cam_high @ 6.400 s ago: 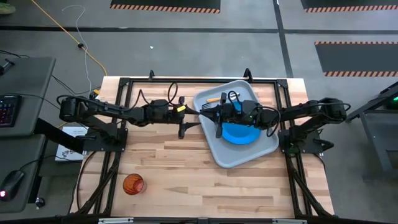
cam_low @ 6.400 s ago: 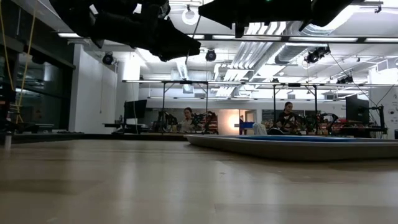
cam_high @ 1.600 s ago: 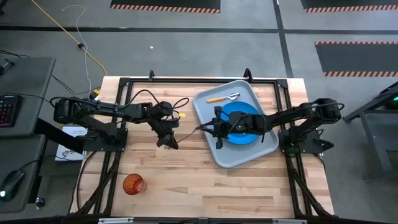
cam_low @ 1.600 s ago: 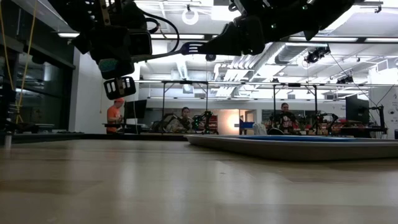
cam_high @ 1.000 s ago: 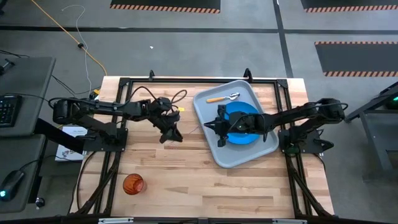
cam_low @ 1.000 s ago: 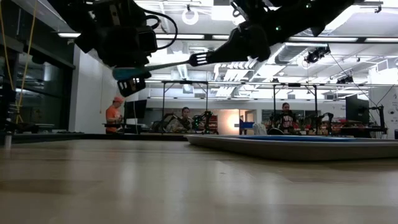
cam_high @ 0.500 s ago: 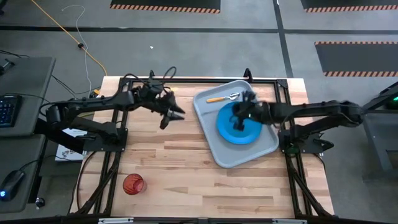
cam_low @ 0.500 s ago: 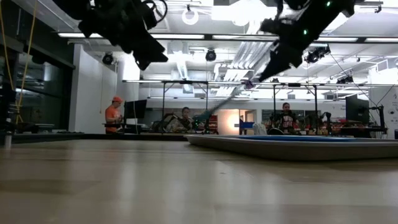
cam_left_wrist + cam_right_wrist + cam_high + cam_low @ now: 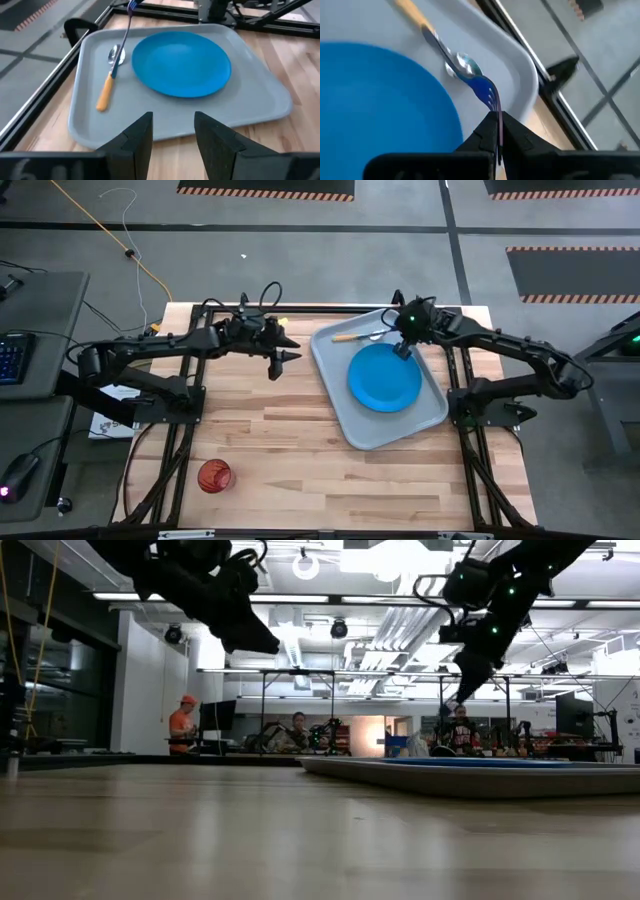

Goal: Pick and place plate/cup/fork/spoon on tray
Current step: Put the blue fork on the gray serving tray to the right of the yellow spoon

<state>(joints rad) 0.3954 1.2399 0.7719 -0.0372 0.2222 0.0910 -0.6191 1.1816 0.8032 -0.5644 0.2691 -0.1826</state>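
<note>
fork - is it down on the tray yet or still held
Still held: the right gripper is shut on the fork, which hangs over the spoon at the tray edge.

The scene contains one tray, one plate, one spoon, one fork and one cup, each present as a single item. Two arms are present, each carrying one two-finger gripper: one left gripper and one right gripper. In the low view, three persons are visible in the room beyond the single wooden table.
</note>
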